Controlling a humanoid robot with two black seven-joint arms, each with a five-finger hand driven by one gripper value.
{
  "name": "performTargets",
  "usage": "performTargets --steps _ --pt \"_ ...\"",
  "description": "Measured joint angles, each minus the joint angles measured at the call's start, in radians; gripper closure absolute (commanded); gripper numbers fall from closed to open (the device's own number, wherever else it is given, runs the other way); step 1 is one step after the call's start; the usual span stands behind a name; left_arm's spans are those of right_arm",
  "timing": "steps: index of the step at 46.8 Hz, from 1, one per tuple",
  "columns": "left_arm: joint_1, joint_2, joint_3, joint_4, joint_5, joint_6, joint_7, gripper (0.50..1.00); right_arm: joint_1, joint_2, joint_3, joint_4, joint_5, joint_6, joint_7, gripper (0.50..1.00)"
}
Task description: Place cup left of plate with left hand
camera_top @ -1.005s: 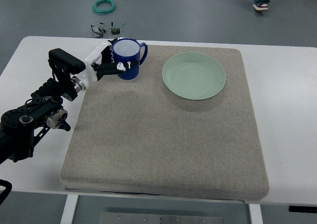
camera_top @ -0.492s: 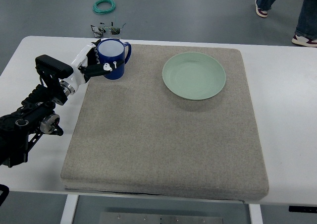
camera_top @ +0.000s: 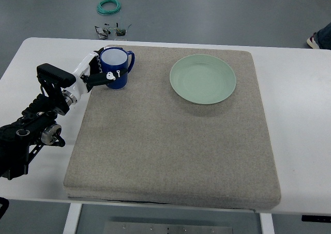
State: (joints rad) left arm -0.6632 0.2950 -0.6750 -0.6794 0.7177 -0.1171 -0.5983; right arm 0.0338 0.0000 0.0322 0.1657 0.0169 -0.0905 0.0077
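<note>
1. Blue cup [camera_top: 115,68] upright at the far-left corner of the grey mat [camera_top: 170,141], close to the mat's far edge, handle turned toward the plate; white inside, apparently empty.
2. Left hand [camera_top: 98,72] wrapped round the cup's left side, thumb [camera_top: 109,77] closed across the near wall of the cup, fingers behind it. Grip from the side, so the open mouth stays level and the base is free to meet the mat.
3. Cannot tell for certain whether the base rests on the mat or hangs just above it; looks very low, at or near contact.
4. Left arm [camera_top: 36,120] reaching in over the left part of the white table [camera_top: 295,99], outside the mat's left edge, which keeps it well away from the plate.
5. Pale green plate [camera_top: 202,79] flat on the far-right part of the mat, well apart from the cup, bare mat between them.
6. Right hand nowhere in the top view.
7. Judged from the layout: cup already on the plate's left side, roughly level with it along the far edge, so placement seems nearly done. Remaining step probably a release and a clean withdrawal to the left.
8. Risk at release: fingers dragging the cup wall and tipping or sliding it on the soft mat; handle pointing away from the hand, so little chance of snagging there.
9. On the floor beyond the table: a coil of green cable [camera_top: 108,6] and a shoe [camera_top: 321,39] at the right edge, neither part of the work.
</note>
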Motion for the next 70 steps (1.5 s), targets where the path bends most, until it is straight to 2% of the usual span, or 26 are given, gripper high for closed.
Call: performTargets --steps 6,9,14,17,29,33,53,61,70 --pt "0.000 -0.002 0.000 0.000 0.000 0.002 0.000 0.720 0.000 0.000 0.000 0.000 0.000 0.000 0.000 0.566" --pt "0.001 -0.002 -0.002 0.000 -0.001 0.002 0.000 0.665 0.000 0.000 0.000 0.000 0.000 0.000 0.000 0.566" --pt "0.001 -0.007 -0.005 0.000 -0.001 0.002 0.001 0.649 0.000 0.000 0.000 0.000 0.000 0.000 0.000 0.566" --pt "0.001 -0.008 -0.006 0.000 -0.003 0.002 0.001 0.615 0.000 0.000 0.000 0.000 0.000 0.000 0.000 0.566" --pt "0.001 -0.008 -0.005 0.000 -0.024 0.001 0.001 0.607 0.000 0.000 0.000 0.000 0.000 0.000 0.000 0.566" --pt "0.001 -0.008 -0.005 -0.001 -0.026 0.001 0.001 0.549 0.000 0.000 0.000 0.000 0.000 0.000 0.000 0.566" --pt "-0.009 0.013 -0.012 -0.058 -0.084 -0.001 0.000 0.536 0.000 0.000 0.000 0.000 0.000 0.000 0.000 0.566" --pt "-0.011 0.047 -0.063 -0.103 -0.093 -0.001 0.000 0.508 0.000 0.000 0.000 0.000 0.000 0.000 0.000 0.566" --pt "-0.039 0.093 -0.124 -0.156 -0.111 -0.001 0.001 0.506 0.000 0.000 0.000 0.000 0.000 0.000 0.000 0.566"
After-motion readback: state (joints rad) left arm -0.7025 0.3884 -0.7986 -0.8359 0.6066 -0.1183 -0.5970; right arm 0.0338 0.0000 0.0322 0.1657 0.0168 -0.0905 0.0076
